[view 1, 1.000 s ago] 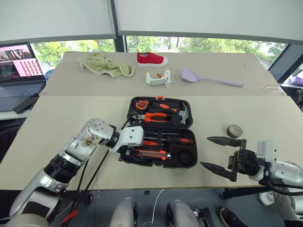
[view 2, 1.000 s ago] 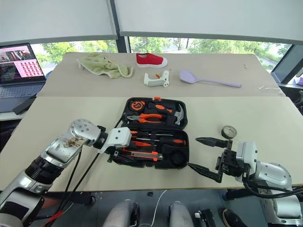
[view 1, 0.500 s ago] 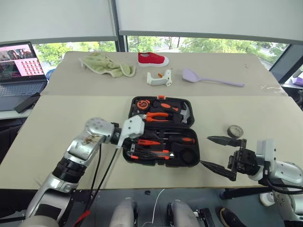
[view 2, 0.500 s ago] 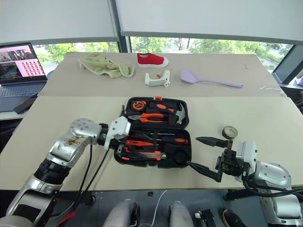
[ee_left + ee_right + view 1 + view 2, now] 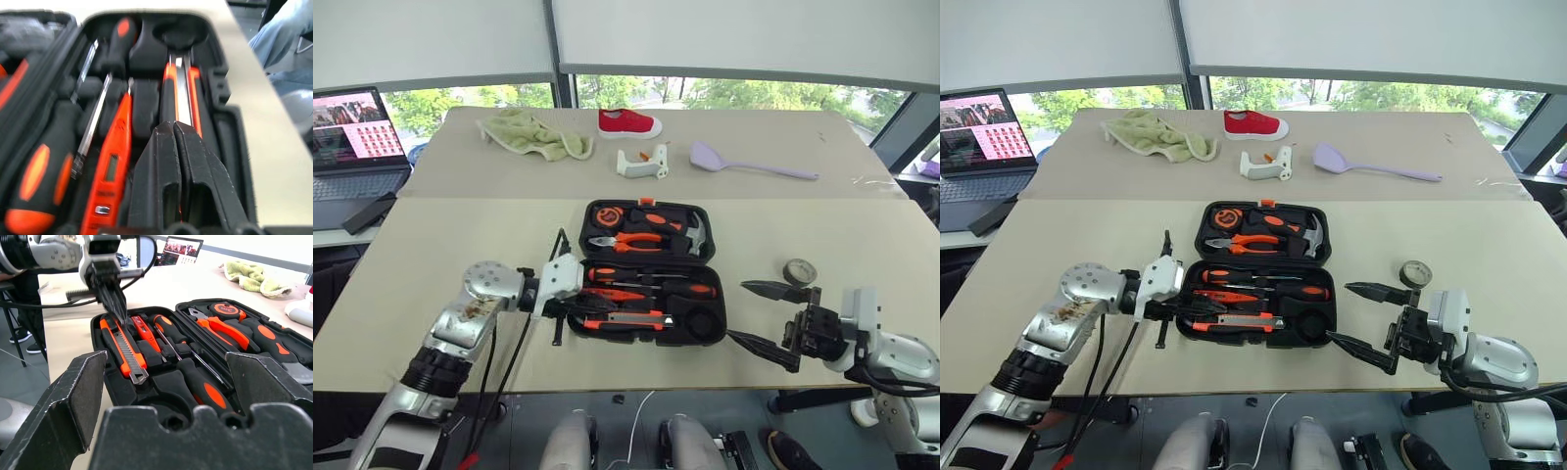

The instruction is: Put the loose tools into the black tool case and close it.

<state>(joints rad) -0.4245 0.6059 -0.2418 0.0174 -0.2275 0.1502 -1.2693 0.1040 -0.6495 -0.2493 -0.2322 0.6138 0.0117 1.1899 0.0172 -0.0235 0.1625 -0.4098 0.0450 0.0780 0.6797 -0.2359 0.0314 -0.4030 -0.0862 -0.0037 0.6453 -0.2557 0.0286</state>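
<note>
The black tool case [image 5: 717,294] lies open in the middle of the table. Its near half holds two black-and-orange screwdrivers [image 5: 656,288], a slim orange tester [image 5: 110,169] and the orange-black utility knife [image 5: 178,83]. My left gripper [image 5: 590,304] reaches in from the case's left end. Its fingers [image 5: 116,301] are shut, empty, and angled down just over the knife's end. The small dark tape roll [image 5: 799,271] lies on the table to the right of the case. My right gripper [image 5: 759,315] hangs open near the table's front edge, between the case and the roll, touching neither.
Orange-handled pliers [image 5: 631,240], a hammer [image 5: 693,235] and a tape measure [image 5: 605,215] sit in the case's far half. On the far table lie a lilac spatula [image 5: 744,163], a red shoe [image 5: 628,123], a green cloth [image 5: 533,134] and a white fitting [image 5: 641,162]. A laptop [image 5: 352,137] stands far left.
My left hand has drawn back toward the case's left end and sunk lower, and its fingers have gone from open to shut. The right arm has stayed put.
</note>
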